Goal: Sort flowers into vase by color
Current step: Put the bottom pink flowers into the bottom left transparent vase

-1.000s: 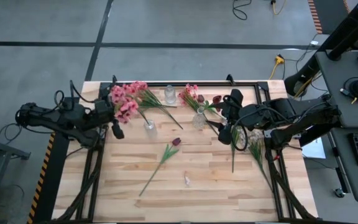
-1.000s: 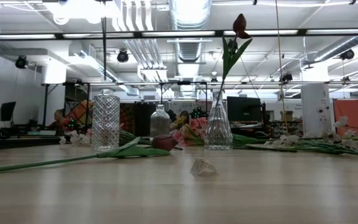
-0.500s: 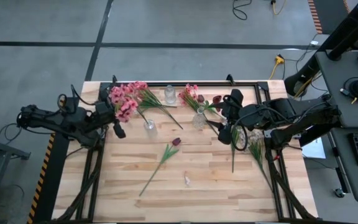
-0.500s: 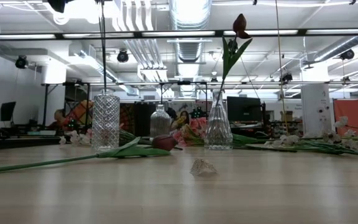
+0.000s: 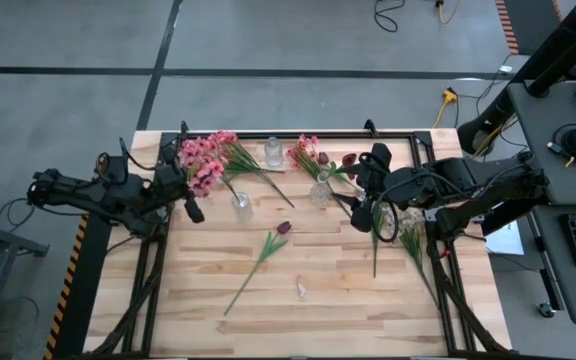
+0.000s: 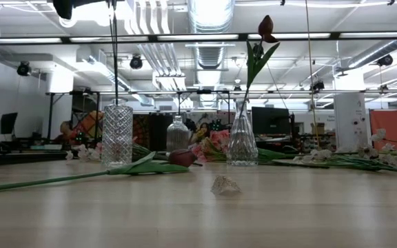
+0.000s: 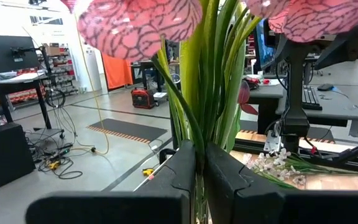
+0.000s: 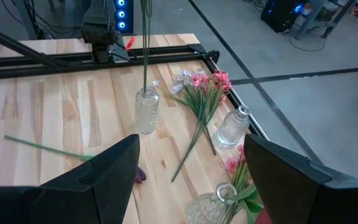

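I have the left pincer (image 7: 199,163) pinching a pink flower stem (image 7: 205,74), its lower end dipping into the ribbed vase (image 6: 117,133). Next I judge I should lower, then release. My right pincer (image 8: 188,168) waits spread above the surface (image 5: 318,310).

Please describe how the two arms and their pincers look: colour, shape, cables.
Both arms are dark, nearly black, built from jointed segments, with black cables looping along them. The left pincer has two blocky dark fingers with stepped inner edges. The right pincer has two broad, flat dark fingers with angular tips. No markings are visible on either.
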